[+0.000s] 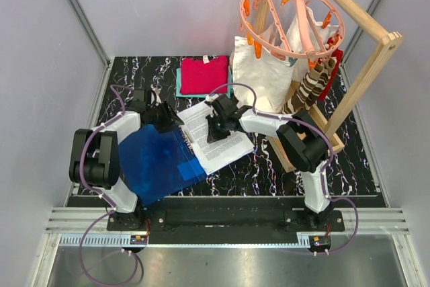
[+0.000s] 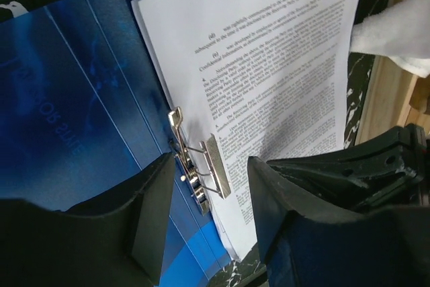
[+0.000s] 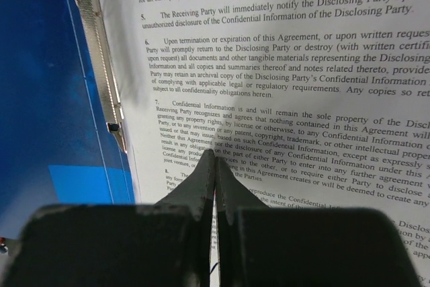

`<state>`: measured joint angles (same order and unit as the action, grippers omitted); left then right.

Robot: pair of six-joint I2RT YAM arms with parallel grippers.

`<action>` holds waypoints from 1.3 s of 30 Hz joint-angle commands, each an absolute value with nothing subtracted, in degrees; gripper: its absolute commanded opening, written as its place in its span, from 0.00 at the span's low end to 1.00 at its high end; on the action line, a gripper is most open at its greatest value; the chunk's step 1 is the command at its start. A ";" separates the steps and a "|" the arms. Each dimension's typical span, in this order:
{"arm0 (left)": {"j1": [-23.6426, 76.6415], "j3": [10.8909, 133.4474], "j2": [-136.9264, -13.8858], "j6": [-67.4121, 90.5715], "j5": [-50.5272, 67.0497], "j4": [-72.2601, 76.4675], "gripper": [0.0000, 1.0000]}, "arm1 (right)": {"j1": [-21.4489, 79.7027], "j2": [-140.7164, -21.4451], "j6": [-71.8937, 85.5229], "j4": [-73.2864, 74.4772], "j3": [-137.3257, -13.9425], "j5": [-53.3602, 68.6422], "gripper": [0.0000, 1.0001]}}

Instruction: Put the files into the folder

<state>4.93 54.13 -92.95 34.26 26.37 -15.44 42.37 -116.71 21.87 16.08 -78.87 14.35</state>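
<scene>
The folder [image 1: 158,159] lies open and flat, translucent blue, with its metal spine clip [image 2: 201,166] raised. The files [image 1: 218,136], white sheets of small black print, rest on the folder's right half, their left edge beside the clip. My left gripper [image 1: 171,119] hovers open over the spine; in the left wrist view [image 2: 211,213] the clip stands between the fingers, touching neither. My right gripper [image 1: 213,134] is shut, with its tips [image 3: 215,159] down on the printed top sheet [image 3: 289,65] and nothing seen between them. The folder [image 3: 40,99] and clip [image 3: 101,65] lie to their left.
Folded red and teal clothes [image 1: 203,75] lie at the back. A white cloth bag [image 1: 262,75] stands right of them, close behind the papers. A wooden rack [image 1: 366,58] with a pink peg hanger [image 1: 289,18] and striped socks [image 1: 312,89] fills the right side.
</scene>
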 commanded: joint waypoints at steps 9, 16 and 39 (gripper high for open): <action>5.19 54.67 -99.67 37.35 24.69 -8.97 0.54 | 43.50 -118.21 21.53 14.24 -80.51 12.21 0.00; 5.36 54.49 -102.22 38.85 28.21 -5.72 0.54 | 43.51 -119.44 21.53 14.06 -81.03 13.88 0.00; 9.31 52.74 -94.66 39.73 28.65 -5.01 0.54 | 43.51 -121.20 22.33 14.06 -81.83 14.85 0.00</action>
<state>7.97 53.78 -98.76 39.11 27.20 -7.18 43.09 -119.61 22.33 14.59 -80.29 14.68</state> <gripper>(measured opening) 0.536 0.008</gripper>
